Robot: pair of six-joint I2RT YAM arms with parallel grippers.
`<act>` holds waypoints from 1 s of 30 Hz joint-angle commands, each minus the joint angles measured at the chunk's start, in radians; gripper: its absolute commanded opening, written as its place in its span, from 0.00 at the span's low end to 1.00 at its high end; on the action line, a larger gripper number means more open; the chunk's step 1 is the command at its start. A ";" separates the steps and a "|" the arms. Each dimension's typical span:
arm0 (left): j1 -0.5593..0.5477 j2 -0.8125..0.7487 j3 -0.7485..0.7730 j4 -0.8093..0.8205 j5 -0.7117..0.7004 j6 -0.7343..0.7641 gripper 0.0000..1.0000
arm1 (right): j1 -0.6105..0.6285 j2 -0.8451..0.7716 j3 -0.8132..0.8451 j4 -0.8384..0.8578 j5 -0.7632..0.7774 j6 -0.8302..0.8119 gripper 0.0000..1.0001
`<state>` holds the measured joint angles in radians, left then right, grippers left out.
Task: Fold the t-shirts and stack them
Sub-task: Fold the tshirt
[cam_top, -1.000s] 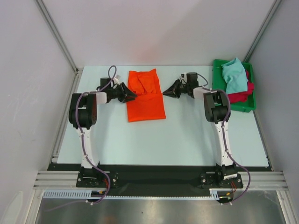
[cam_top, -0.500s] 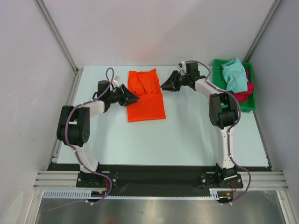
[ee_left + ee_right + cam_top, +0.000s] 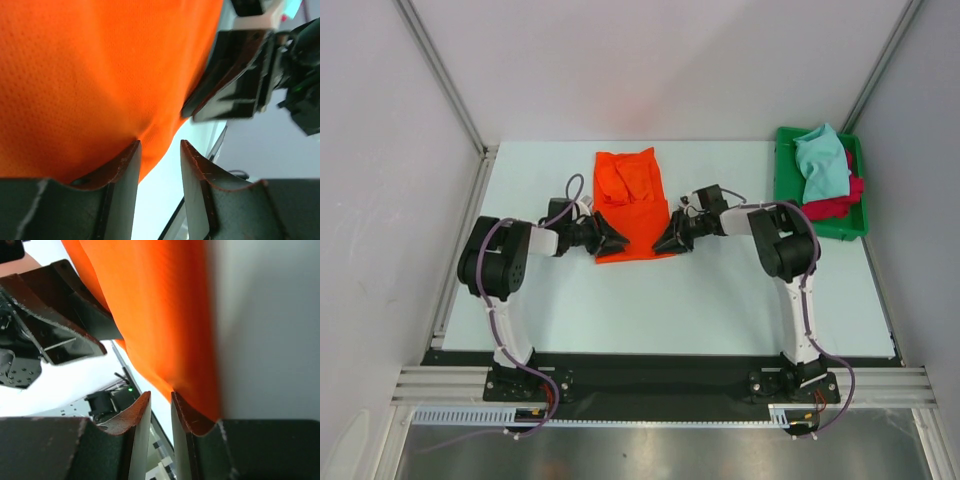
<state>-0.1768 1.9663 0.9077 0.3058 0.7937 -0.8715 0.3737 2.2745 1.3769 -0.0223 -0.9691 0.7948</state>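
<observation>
Left and right jaws gape narrowly beside orange t-shirt (image 3: 632,200) on pale table (image 3: 720,290).

Slim white left arm (image 3: 500,305) and right arm (image 3: 798,310), fat black joints (image 3: 495,258), black bases (image 3: 520,380). Purple-grey cables (image 3: 569,190) looping alongside. Black left pincer (image 3: 160,150) and right pincer (image 3: 161,399), finger pads (image 3: 127,160) edged in scuffed reddish brown.

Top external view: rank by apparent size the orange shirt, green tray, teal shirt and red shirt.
1-2. orange shirt and green tray: similar footprint, too close to rank.
3. teal shirt.
4. red shirt: only the part not covered by the teal one shows.
</observation>
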 commanded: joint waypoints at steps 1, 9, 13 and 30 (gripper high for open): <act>0.007 -0.058 0.026 -0.130 0.058 0.153 0.43 | -0.065 -0.113 -0.047 -0.114 0.047 -0.168 0.29; -0.029 -0.207 0.071 -0.215 0.052 0.152 0.45 | -0.061 -0.172 0.043 -0.205 0.041 -0.165 0.29; -0.030 -0.159 0.024 -0.111 0.038 0.082 0.43 | 0.008 -0.121 0.065 -0.056 0.026 -0.011 0.29; 0.079 -0.164 -0.156 -0.153 -0.028 0.202 0.42 | 0.039 -0.046 -0.033 -0.056 0.044 -0.081 0.29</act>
<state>-0.1032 1.8366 0.7620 0.2214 0.7773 -0.7643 0.4522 2.2730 1.3666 0.0261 -0.9527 0.8295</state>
